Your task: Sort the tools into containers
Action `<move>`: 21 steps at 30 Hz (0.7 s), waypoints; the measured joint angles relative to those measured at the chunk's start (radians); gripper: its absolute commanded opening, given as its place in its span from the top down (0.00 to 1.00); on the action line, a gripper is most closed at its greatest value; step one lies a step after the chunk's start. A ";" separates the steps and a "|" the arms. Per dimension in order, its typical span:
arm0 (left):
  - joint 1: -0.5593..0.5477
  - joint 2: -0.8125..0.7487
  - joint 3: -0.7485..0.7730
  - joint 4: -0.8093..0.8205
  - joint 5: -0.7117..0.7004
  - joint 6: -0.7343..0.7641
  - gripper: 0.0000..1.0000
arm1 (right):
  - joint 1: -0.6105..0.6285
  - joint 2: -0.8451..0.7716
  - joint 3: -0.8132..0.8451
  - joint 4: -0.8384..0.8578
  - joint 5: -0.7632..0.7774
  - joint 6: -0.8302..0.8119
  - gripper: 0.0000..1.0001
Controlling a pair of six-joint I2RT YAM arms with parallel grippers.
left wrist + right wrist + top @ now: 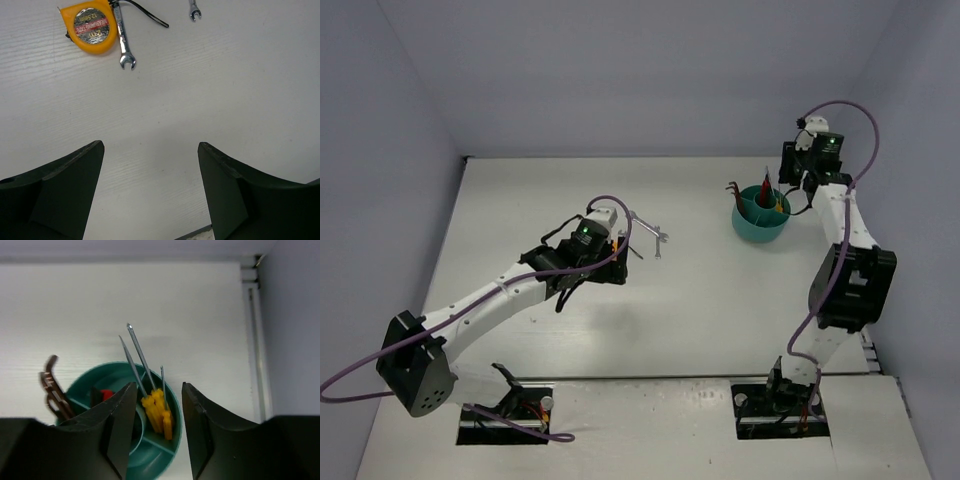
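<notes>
And there's the right claw [159, 390] hanging parted and empty right over the teal cup [112, 366], orange-handled screwdrivers [157, 412] leaning inside it, while the left claw [150, 150] is spread wide above the surface [225, 90], tape measure [91, 26] and silver wrench [124, 42] lying side by side just ahead.

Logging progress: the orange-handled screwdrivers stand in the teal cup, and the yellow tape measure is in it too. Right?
Not quite. The screwdrivers do stand in the teal cup, but the tape measure lies on the table beside a silver wrench, as the left wrist view shows.
</notes>
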 measured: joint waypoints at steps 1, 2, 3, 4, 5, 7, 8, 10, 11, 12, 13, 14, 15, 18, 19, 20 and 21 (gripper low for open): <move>0.000 0.000 0.000 -0.008 -0.007 -0.001 0.27 | 0.000 -0.044 -0.008 -0.002 0.008 0.014 0.59; 0.001 0.000 0.000 -0.016 -0.013 -0.002 0.27 | 0.000 -0.091 -0.017 -0.003 0.014 0.030 0.59; 0.001 0.000 0.000 -0.024 -0.017 -0.003 0.27 | 0.000 -0.143 -0.026 -0.001 0.021 0.051 0.59; 0.001 0.000 0.000 -0.033 -0.022 -0.004 0.27 | 0.002 -0.195 -0.036 0.001 0.021 0.074 0.58; 0.001 0.000 0.000 -0.042 -0.027 -0.005 0.27 | 0.005 -0.246 -0.047 0.002 0.020 0.097 0.58; 0.002 0.003 0.001 -0.057 -0.037 -0.012 0.27 | 0.021 -0.344 -0.071 0.009 0.019 0.144 0.58; 0.004 0.005 0.001 -0.063 -0.041 -0.017 0.27 | 0.044 -0.386 -0.084 0.011 0.023 0.162 0.58; 0.009 0.010 0.002 -0.072 -0.046 -0.025 0.27 | 0.137 -0.449 -0.110 0.002 0.028 0.186 0.59; 0.012 0.013 0.002 -0.078 -0.048 -0.028 0.27 | 0.199 -0.467 -0.120 -0.005 0.021 0.189 0.59; 0.014 0.014 0.003 -0.083 -0.051 -0.032 0.27 | 0.260 -0.473 -0.128 -0.012 0.010 0.189 0.58; 0.016 0.014 0.003 -0.089 -0.053 -0.035 0.27 | 0.320 -0.466 -0.134 -0.026 -0.003 0.186 0.57; 0.018 0.014 0.004 -0.095 -0.055 -0.038 0.27 | 0.379 -0.457 -0.138 -0.040 -0.015 0.182 0.55; 0.020 0.014 0.004 -0.100 -0.057 -0.041 0.27 | 0.430 -0.441 -0.141 -0.059 -0.021 0.170 0.54; 0.025 0.010 0.004 -0.115 -0.061 -0.046 0.27 | 0.546 -0.354 -0.133 -0.115 -0.024 0.120 0.52; 0.025 0.006 0.004 -0.121 -0.061 -0.047 0.27 | 0.574 -0.313 -0.123 -0.131 -0.024 0.104 0.51; 0.026 -0.001 0.004 -0.127 -0.061 -0.048 0.27 | 0.599 -0.266 -0.110 -0.144 -0.027 0.088 0.51; 0.026 -0.012 0.004 -0.133 -0.062 -0.050 0.27 | 0.621 -0.213 -0.095 -0.157 -0.033 0.072 0.51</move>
